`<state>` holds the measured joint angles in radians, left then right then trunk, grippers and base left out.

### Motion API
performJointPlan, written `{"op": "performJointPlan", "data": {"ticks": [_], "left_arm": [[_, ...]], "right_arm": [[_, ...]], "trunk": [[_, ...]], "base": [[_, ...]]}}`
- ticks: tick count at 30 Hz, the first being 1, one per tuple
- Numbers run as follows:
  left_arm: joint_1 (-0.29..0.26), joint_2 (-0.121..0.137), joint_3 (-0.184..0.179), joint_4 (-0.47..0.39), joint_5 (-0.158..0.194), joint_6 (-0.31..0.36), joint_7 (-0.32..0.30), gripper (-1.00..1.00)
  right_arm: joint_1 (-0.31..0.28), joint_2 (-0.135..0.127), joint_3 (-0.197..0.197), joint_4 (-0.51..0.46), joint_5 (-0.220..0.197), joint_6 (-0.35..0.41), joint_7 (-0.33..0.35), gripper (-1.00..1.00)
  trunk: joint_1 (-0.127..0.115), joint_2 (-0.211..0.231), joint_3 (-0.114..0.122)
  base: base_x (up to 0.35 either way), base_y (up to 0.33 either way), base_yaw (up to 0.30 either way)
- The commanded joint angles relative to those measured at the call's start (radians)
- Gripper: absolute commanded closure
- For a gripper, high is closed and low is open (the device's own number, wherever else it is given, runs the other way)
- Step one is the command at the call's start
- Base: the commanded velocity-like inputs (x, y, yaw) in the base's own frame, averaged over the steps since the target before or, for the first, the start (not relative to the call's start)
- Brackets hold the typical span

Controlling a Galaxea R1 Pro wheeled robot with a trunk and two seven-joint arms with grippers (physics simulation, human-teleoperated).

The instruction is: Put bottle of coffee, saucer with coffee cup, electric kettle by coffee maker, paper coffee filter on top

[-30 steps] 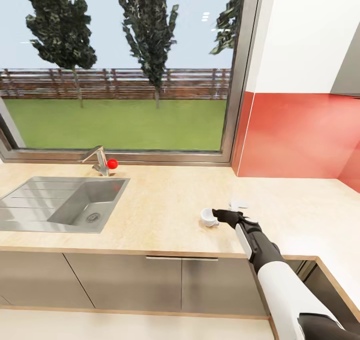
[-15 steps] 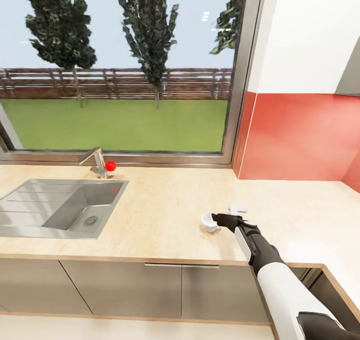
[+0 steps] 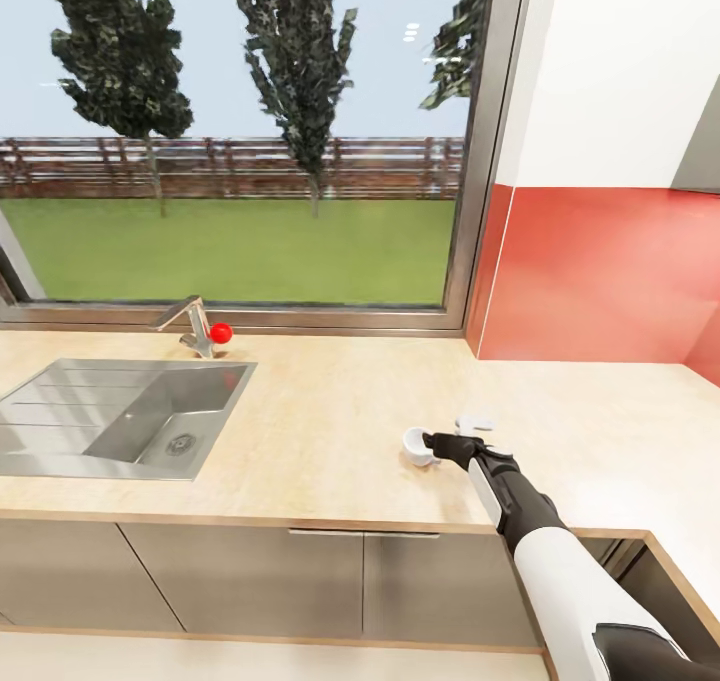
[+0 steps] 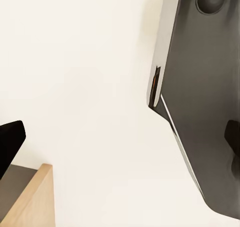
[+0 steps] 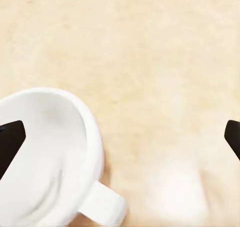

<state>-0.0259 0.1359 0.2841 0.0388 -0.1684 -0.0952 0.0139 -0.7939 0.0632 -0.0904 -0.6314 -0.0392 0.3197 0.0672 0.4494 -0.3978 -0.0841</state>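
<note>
— Where's the coffee cup (image 3: 414, 446) right now?

— Standing upright on the countertop (image 3: 330, 431), to the right of the sink (image 3: 130, 411), near the front edge. The right gripper (image 3: 436, 447) is right up against it from the right. A small white thing, probably the saucer (image 3: 476, 423), lies just behind the wrist.

— Is the claw on it?

— No. In the right wrist view its fingers (image 5: 11, 139) are spread wide, one tip over the cup's bowl (image 5: 47, 157), the other well off over bare wood. The handle (image 5: 102, 207) points back toward the wrist. Nothing pinched.

— So how would you take it?

— I'd shift the hand so the rim wall sits squarely between the two fingers, one inside the bowl, one outside, then close gently. A cup that light will likely slide or tip if nudged from one side first.

— And the other arm?

— The left gripper (image 4: 120, 142) is spread open too, holding nothing, hanging low beside the robot's body.
</note>
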Motion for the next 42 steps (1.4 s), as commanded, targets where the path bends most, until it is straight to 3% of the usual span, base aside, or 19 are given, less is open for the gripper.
{"op": "performJointPlan", "data": {"ticks": [1, 42], "left_arm": [[-0.002, 0.001, 0.009, 0.004, -0.010, -0.007, 0.001, -1.00], [-0.002, 0.001, 0.009, 0.003, -0.008, -0.009, 0.001, -1.00]], "right_arm": [[-0.001, 0.001, -0.006, 0.000, -0.004, 0.006, 0.005, -1.00], [0.000, 0.001, -0.005, 0.048, -0.002, 0.006, 0.007, -1.00]], "trunk": [[0.001, -0.002, -0.002], [0.001, -0.002, -0.002]], "base": [[0.000, 0.000, 0.000], [0.033, 0.010, 0.000]]}}
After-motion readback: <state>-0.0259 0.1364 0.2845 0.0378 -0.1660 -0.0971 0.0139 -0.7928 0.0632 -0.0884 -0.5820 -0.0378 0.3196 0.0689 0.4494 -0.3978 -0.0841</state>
